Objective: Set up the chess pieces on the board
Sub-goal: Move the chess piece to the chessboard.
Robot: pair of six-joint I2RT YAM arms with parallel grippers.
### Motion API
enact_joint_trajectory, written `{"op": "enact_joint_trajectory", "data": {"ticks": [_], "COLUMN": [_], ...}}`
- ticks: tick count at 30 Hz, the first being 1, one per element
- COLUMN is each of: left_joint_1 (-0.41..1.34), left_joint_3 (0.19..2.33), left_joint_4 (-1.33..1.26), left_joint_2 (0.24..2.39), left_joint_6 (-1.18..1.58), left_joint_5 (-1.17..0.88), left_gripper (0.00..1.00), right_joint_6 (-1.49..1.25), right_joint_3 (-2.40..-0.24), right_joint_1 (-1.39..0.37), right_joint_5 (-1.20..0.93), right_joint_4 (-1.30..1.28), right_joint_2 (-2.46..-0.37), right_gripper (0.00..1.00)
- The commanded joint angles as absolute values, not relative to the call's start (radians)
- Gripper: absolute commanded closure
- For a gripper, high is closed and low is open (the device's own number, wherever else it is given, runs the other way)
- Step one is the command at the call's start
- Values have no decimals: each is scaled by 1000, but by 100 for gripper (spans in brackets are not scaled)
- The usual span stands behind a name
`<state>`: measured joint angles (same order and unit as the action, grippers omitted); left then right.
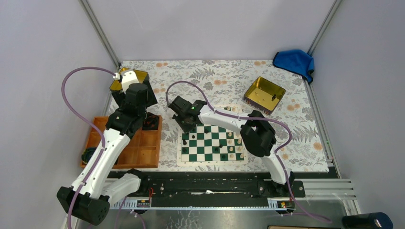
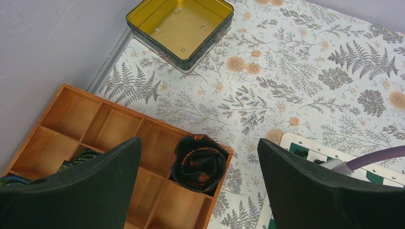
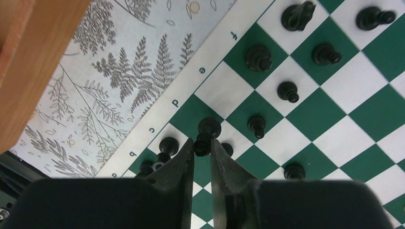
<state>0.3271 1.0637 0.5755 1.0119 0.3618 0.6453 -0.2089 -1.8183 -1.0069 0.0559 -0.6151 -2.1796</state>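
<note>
Right pincer (image 3: 202, 147) up close: jaws narrow, nipping one black piece (image 3: 209, 128) between the tips. It hangs over a square by the board's (image 3: 191, 90) lettered edge, and whether its foot touches down, can't tell. More black pieces (image 3: 258, 58) dot the green and white squares beyond. Border letters read f, e, d, c, b.

Right arm (image 1: 219, 119) stretches from its base at the near right, leftward and low across the board, wrist over the far left corner. Board sits mid-table, just ahead of the bases.

Over to the left pincer (image 2: 199, 142): jaws spread wide, holding nothing, hovering above the orange tray (image 2: 81, 114), right over a dark rolled thing (image 2: 198, 164) in one compartment. Left arm (image 1: 107, 148) rises from the near left and bends over that tray. Gold tin (image 2: 157, 45) lies beyond, apart from the tray.
</note>
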Motion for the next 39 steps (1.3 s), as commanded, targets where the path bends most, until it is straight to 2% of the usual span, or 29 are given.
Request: {"op": "enact_joint_trajectory", "data": {"ticks": [1,39], "left_joint_1": [334,334], "left_joint_3": [1083,1071], "left_joint_4": [527,529], "left_joint_2": [1010,1003], "left_joint_6": [345,353], "left_joint_5": [659,646], "left_gripper": [1,1], "right_joint_6": [-240,-240], "right_joint_3": [-1786,-1879], "right_joint_1": [-1003,-1012], "right_joint_5": [6,-46], "right_joint_4": [-602,-618], "right_joint_2": [-2096,-2164], "right_gripper": [100,100]}}
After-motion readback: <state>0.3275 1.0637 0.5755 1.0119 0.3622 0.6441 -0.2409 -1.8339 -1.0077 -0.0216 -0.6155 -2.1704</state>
